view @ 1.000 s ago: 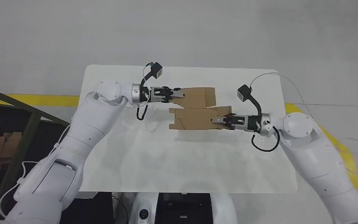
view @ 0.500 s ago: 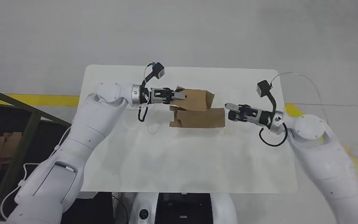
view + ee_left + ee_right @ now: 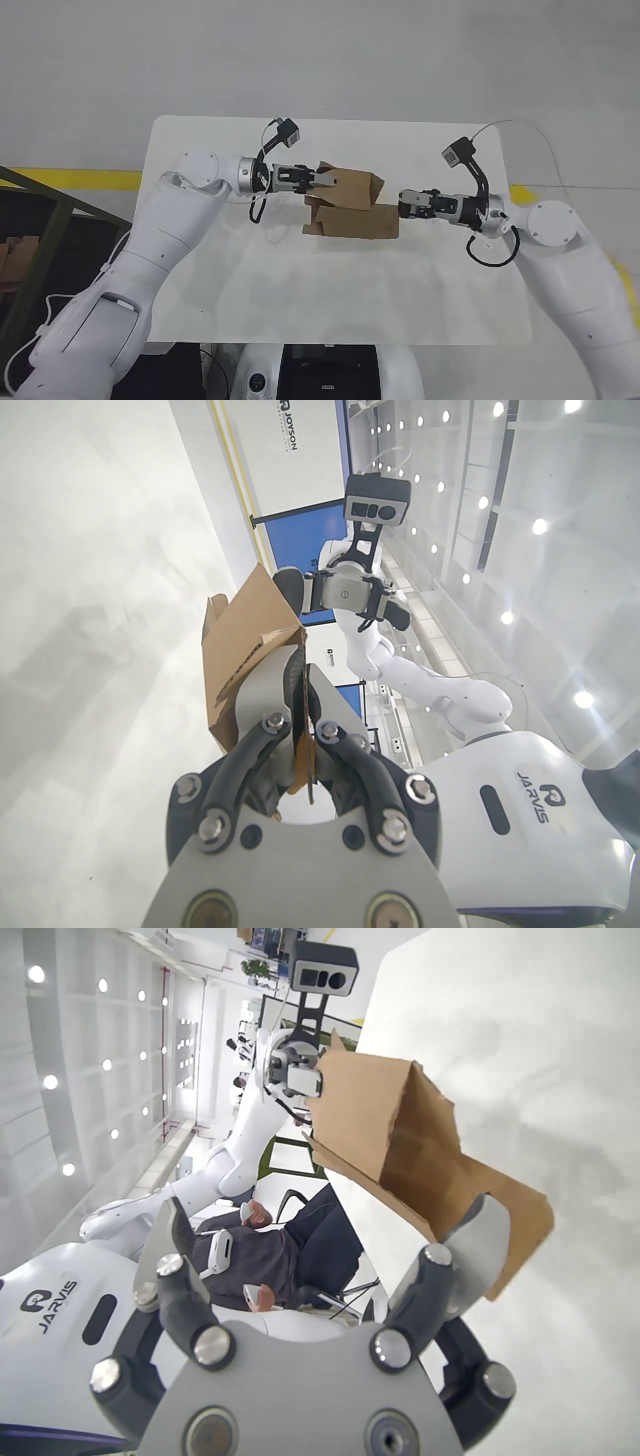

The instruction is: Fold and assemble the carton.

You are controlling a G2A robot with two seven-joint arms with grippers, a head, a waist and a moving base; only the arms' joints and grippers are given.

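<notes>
item: carton (image 3: 352,208), plain brown corrugated board, partly opened out.

location: held in the air above the far half of the white desk (image 3: 300,290), near its middle, between the two claws.

orientation: the long axis ran across the desk from left to right. the left end pointed at the left claw (image 3: 322,178). the right end, an open mouth showing the brown inside, faced the right claw (image 3: 402,203). the far panel tilted upward at the left end, and the near panel lay flatter.

left claw: pressed together on a thin edge of the carton's left end, with board on both sides of the pinch.

right claw: spread wide at the carton's right end. one finger (image 3: 480,1228) lay against the end flap, and the other stood well apart from the board.
</notes>
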